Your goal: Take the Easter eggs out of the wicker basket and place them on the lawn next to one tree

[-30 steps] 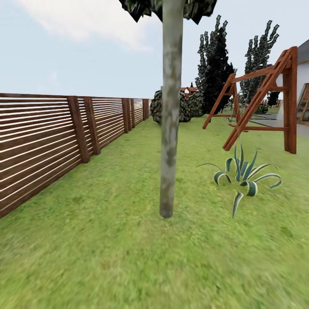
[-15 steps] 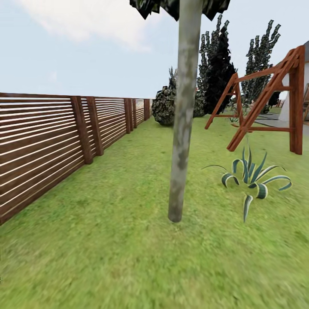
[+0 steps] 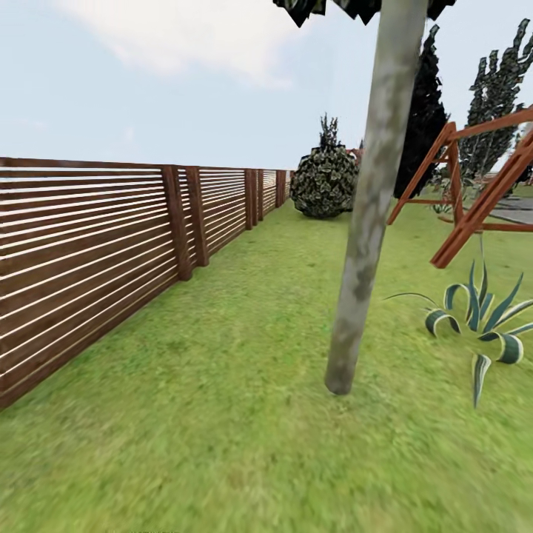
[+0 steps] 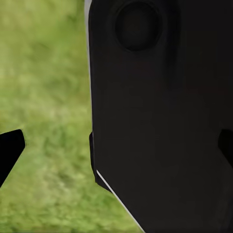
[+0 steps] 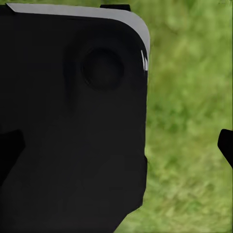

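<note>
A matte black robot body panel (image 4: 165,126) with a round recessed dimple (image 4: 137,25) and a thin pale grey edge line, seen from the left wrist, flanked by 2 black fingertips (image 4: 9,148). From the right wrist, a similar black rounded housing (image 5: 68,126) carries a light grey top rim and 1 circular recess (image 5: 103,68).

Looks like we're sitting in a backyard garden: lawn (image 3: 222,414) stretching along a slatted wooden fence (image 3: 89,252), tree (image 3: 366,222), bush (image 3: 323,183), wooden swing frame (image 3: 481,200).
</note>
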You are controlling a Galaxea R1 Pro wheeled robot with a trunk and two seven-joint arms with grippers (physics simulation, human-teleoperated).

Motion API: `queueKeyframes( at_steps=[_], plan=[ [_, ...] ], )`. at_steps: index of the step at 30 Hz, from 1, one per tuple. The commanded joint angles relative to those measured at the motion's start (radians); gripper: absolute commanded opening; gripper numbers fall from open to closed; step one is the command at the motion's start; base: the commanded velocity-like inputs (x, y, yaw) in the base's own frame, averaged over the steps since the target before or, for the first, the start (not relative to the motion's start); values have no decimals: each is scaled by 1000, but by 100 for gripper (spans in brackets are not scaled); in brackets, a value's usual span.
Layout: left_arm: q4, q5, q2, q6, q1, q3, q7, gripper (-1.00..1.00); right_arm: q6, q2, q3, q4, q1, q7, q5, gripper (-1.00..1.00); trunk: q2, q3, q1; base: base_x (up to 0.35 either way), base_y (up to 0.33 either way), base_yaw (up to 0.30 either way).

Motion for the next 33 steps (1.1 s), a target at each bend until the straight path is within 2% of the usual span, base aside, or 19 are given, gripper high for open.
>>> queueKeyframes(
  at_steps=[1, 18, 33],
  plan=[
    [-1, 0, 0, 1, 0, 0, -1, 100, 1, 0, -1, 1, -1, 1, 0, 100, 0, -1, 0, 90, 300, 291],
    [-1, 0, 1, 0, 0, 0, -1, 100, 1, 0, -1, 1, -1, 1, 0, 100, 0, -1, 0, 91, 301, 288],
    [-7, 0, 1, 0, 0, 0, -1, 100, -1, -2, 0, 1, -1, 4, -1, 100, 0, -1, 0, 337, 14, 20]
  ],
)
